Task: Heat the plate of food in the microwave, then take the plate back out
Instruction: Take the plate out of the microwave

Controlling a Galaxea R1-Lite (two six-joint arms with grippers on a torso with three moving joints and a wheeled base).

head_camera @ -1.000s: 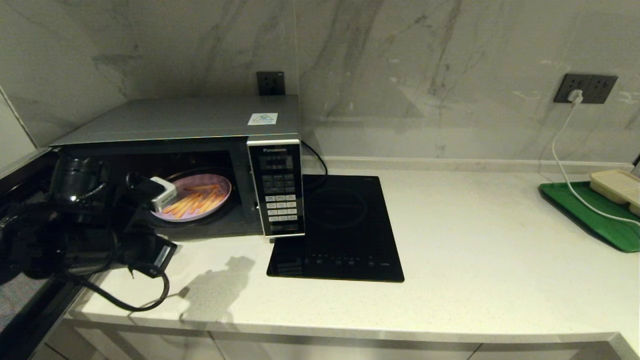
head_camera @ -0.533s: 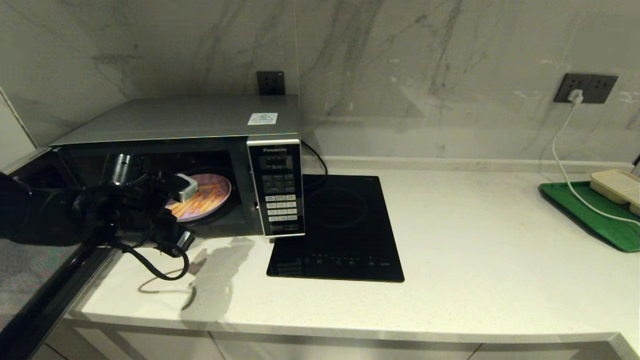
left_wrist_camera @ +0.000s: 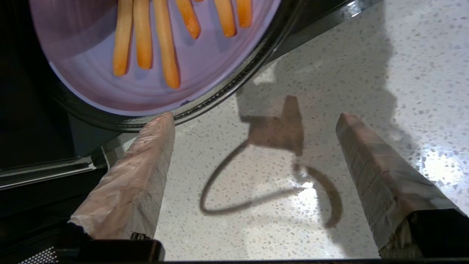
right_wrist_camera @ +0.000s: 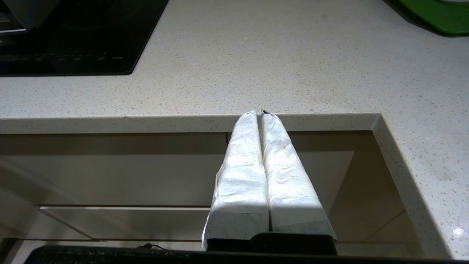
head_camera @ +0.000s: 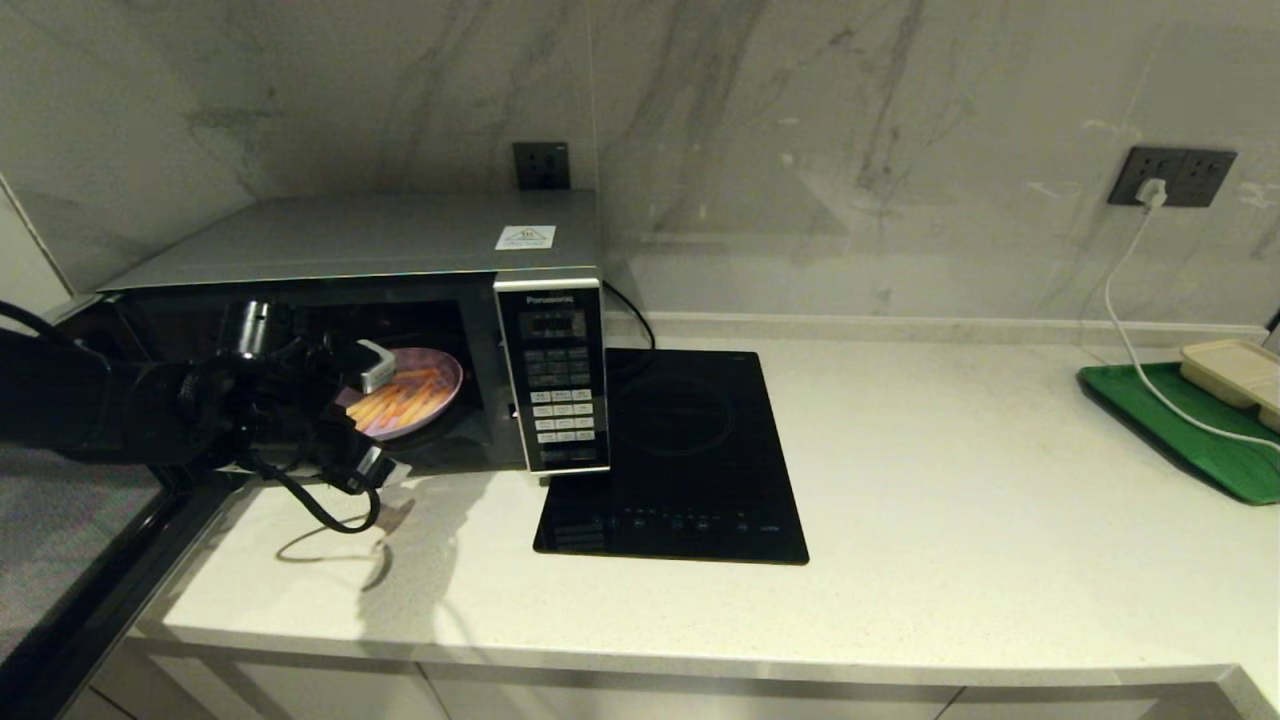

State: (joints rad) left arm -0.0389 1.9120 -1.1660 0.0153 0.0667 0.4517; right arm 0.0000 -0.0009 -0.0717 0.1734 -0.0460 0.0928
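While the left gripper (left_wrist_camera: 256,117) gapes, its arm half-hides the plate of food (head_camera: 425,395)

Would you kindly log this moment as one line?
left hand: open, at microwave mouth | round lilac plastic plate of fries: inside, unheld | right hand: shut, parked

The microwave (head_camera: 400,300) sits at the left end of the counter (head_camera: 950,520), back by the wall (head_camera: 800,150). Its door (head_camera: 70,560) hangs open to the left. The plate of food (head_camera: 410,395) lies inside it. The hob (head_camera: 680,460) lies flat on the counter, just right of the microwave. Far to the right, a board (head_camera: 1180,430) lies on the counter with a tray (head_camera: 1235,372) on it. A cord (head_camera: 1130,320) runs from the wall socket (head_camera: 1175,177) down across the board.
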